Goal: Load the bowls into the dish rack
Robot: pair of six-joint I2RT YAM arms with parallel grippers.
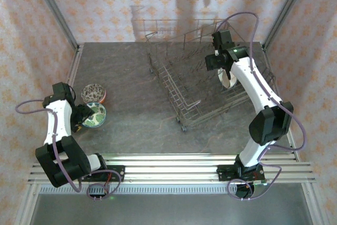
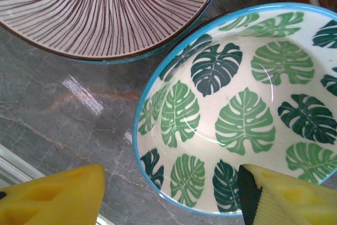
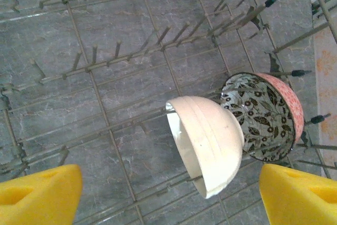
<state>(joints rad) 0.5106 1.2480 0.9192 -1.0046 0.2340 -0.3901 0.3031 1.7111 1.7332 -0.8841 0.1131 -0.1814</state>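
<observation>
Both end effectors are sitting with their fingers spread apart, gripping nothing. On my top feed the left end effector (image 1: 84, 117) is hovering low over the left side of the grey stone-patterned worktop (image 1: 131, 77). The right end effector (image 1: 221, 67) is hanging over the right part of the large silver-grey wire dish rack (image 1: 179, 90), which is standing toward the far right of the worktop.

Through the right wrist camera I am looking past the yellow fingers (image 3: 39, 193) onto the rack's rows of tines. A plain cream ceramic bowl (image 3: 210, 140) is resting there on its edge, its base turning toward the open face of a pink bowl with a dark leaf-printed inside (image 3: 258, 117), also on edge. I cannot tell whether they are touching.

Through the left wrist camera the fingers are straddling the rim of a white bowl with green leaf print and a blue rim (image 2: 242, 114), upright on the worktop. A white bowl with fine purple-brown radial stripes (image 2: 105, 9) is sitting just beside it, and an orange-rimmed bowl (image 1: 93, 94) is lying near.
</observation>
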